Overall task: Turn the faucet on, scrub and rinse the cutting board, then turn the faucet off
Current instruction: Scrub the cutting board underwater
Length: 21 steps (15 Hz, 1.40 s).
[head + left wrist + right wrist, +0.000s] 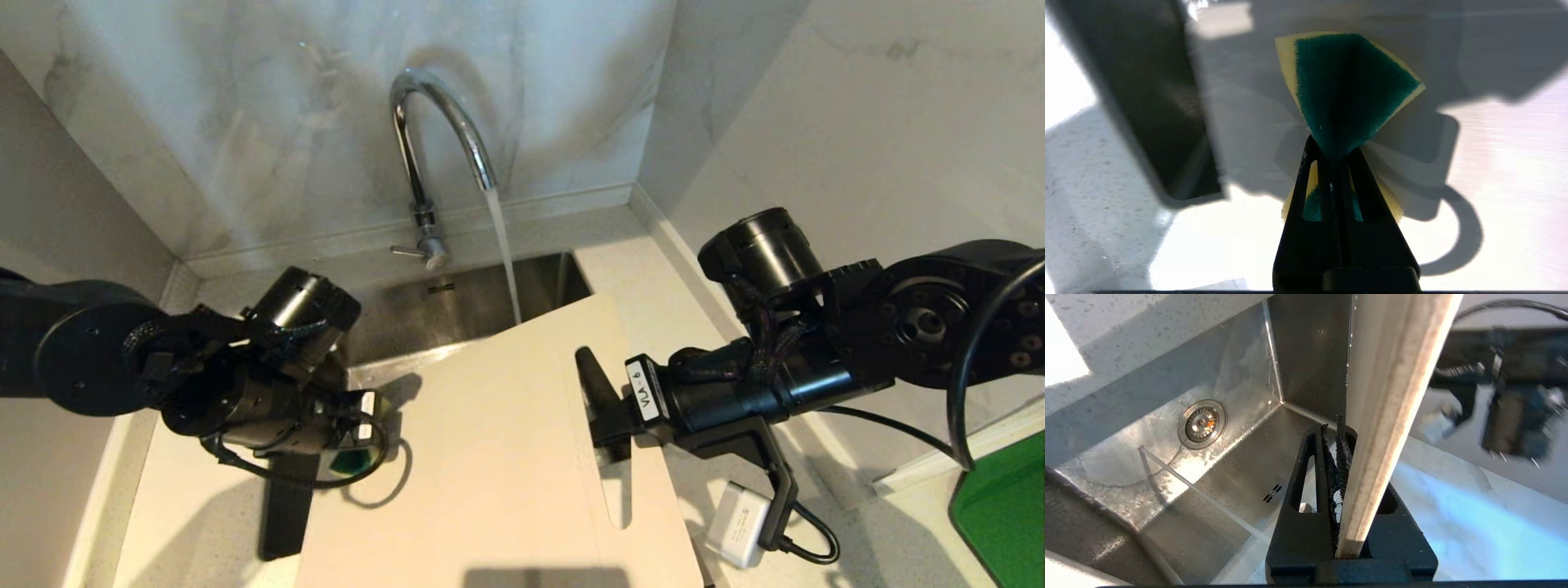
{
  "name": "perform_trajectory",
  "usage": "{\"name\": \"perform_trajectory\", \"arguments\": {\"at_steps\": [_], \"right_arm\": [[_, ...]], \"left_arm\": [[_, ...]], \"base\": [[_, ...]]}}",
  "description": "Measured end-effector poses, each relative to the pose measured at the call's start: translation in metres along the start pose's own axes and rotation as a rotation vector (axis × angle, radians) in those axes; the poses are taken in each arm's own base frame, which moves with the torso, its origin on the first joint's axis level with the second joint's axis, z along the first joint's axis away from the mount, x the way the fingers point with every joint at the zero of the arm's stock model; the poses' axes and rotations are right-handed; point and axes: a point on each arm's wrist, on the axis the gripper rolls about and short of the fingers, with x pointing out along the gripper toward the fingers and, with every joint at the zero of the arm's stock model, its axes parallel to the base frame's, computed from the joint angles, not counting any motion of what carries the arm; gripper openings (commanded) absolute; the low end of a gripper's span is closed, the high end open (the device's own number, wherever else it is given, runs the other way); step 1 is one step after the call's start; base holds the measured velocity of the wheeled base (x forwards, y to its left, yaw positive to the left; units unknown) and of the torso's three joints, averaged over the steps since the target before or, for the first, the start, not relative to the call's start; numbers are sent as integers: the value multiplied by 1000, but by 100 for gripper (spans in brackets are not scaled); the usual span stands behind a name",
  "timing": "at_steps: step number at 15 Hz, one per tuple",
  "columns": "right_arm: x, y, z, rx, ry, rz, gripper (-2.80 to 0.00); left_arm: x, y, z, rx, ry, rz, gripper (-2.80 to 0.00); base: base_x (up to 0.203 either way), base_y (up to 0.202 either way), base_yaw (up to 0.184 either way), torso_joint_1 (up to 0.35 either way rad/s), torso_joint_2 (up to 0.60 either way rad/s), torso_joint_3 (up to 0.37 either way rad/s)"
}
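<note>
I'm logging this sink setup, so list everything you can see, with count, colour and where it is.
faucet: one, chrome, behind the sink, water running
water stream: one, clear, falling into the sink behind the board
sink: one, stainless steel, set in the counter; round drain in its floor
cutting board: one, pale beige, held over the sink's front
sponge: one, green and yellow, pinched in the left gripper
green surface: one, far right
counter: pale speckled
left gripper: black, shut on the sponge
right gripper: black, clamped on the board's edge
</note>
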Motion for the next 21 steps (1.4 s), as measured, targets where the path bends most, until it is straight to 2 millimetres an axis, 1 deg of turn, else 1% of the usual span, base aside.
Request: {"name": "perform_trajectory", "arguments": {"at_steps": [3, 4, 6, 8, 9, 10, 12, 14, 15, 16, 17, 19, 21], "right_arm": [[-2, -2, 0, -5, 5, -3, -280], [-2, -2, 1, -6, 6, -4, -280], [-3, -3, 0, -16, 16, -8, -280], [-3, -3, 1, -22, 22, -13, -280], [-3, -2, 1, -23, 24, -14, -280], [-3, -2, 1, -22, 22, -13, -280], [-3, -2, 2, -20, 20, -11, -280], [-3, -1, 2, -19, 19, -12, -280], [-3, -1, 2, -19, 19, -12, -280], [-3, -1, 2, -19, 19, -12, -280], [-3, -2, 2, -20, 20, -12, -280], [-3, -2, 2, -20, 21, -12, -280], [-3, -1, 2, -19, 20, -11, -280]], "left_arm": [[13, 35, 1, -58, -6, 24, -280], [14, 45, 3, -74, -9, 28, -280], [11, 62, 8, -99, -17, 28, -280], [2, 78, 16, -114, -44, 22, -280], [-6, 84, 22, -117, -76, 20, -280], [-18, 88, 32, -121, -122, 14, -280], [-46, 89, 49, -131, -199, -7, -280], [-80, 84, 66, -133, -253, -47, -280], [-97, 78, 72, -125, -268, -75, -280], [-113, 68, 72, -103, -268, -111, -280], [-126, 53, 69, -70, -252, -155, -280], [-144, 23, 58, -13, -227, -236, -280], [-149, -10, 47, 46, -213, -290, -280]], "base": [[0, 0, 0, 0, 0, 0], [0, 0, 0, 0, 0, 0], [0, 0, 0, 0, 0, 0], [0, 0, 0, 0, 0, 0], [0, 0, 0, 0, 0, 0], [0, 0, 0, 0, 0, 0], [0, 0, 0, 0, 0, 0], [0, 0, 0, 0, 0, 0], [0, 0, 0, 0, 0, 0], [0, 0, 0, 0, 0, 0], [0, 0, 0, 0, 0, 0], [0, 0, 0, 0, 0, 0], [0, 0, 0, 0, 0, 0]]}}
